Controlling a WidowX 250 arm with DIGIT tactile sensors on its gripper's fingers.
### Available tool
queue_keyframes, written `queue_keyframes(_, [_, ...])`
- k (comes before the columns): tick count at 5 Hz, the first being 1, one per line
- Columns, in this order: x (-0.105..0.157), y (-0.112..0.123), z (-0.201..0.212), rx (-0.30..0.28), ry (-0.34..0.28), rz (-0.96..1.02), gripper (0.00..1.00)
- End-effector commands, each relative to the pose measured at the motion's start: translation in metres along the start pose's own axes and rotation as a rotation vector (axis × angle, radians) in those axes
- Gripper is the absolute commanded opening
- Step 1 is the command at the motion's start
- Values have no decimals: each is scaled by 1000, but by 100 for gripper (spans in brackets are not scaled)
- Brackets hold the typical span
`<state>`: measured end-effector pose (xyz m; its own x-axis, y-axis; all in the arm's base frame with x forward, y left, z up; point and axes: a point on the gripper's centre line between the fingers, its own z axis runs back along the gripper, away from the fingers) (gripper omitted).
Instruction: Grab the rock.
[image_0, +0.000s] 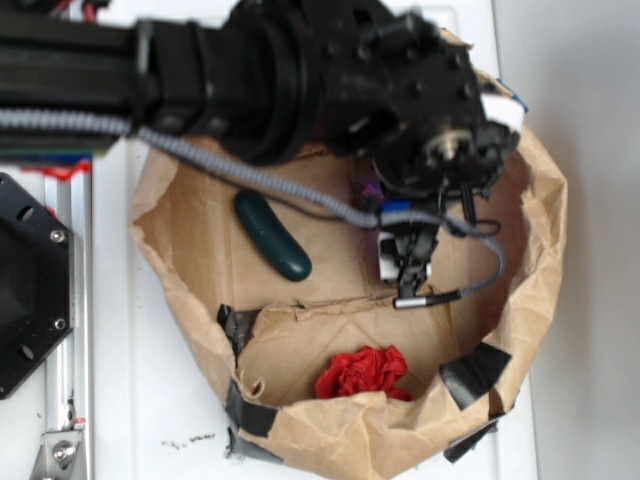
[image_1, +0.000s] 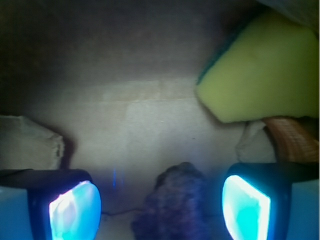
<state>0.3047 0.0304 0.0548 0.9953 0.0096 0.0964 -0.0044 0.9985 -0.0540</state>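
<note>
Nearest the wrist camera, two glowing blue-lit fingertips (image_1: 75, 207) framed the bottom of the view, spread apart with open space between them. Going left to right in that view: a pale torn edge of paper (image_1: 30, 142) sat at the far left, then the left fingertip, then the rock (image_1: 175, 205), a dark, lumpy, rough stone lying on the brown paper floor between the two fingers but touching neither. It lay closer to the right fingertip than the left. To the right and farther back, a yellow sponge (image_1: 255, 75) with a teal edge rested on the floor, and beneath it an orange-brown ridged shell (image_1: 292, 137) peeked out just beyond the right finger.

From the exterior camera, the black arm reached in from the left over a crumpled brown paper bag (image_0: 545, 210) flattened into a shallow nest. A dark green pickle (image_0: 272, 236) lay at the left inside it, a red crumpled cloth ball (image_0: 362, 372) sat near the front, and the gripper (image_0: 410, 262) hung low at the right, hiding the rock from this angle. The jaws likely stood wide so as to straddle the stone before closing on it.
</note>
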Motion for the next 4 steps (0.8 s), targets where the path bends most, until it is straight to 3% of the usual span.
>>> queue_keyframes(1, [5, 14, 0, 45, -20, 4, 100])
queue_keyframes(3, [2, 7, -14, 65, 39, 7, 100])
queue_keyframes(4, [4, 6, -18, 76, 25, 22, 0])
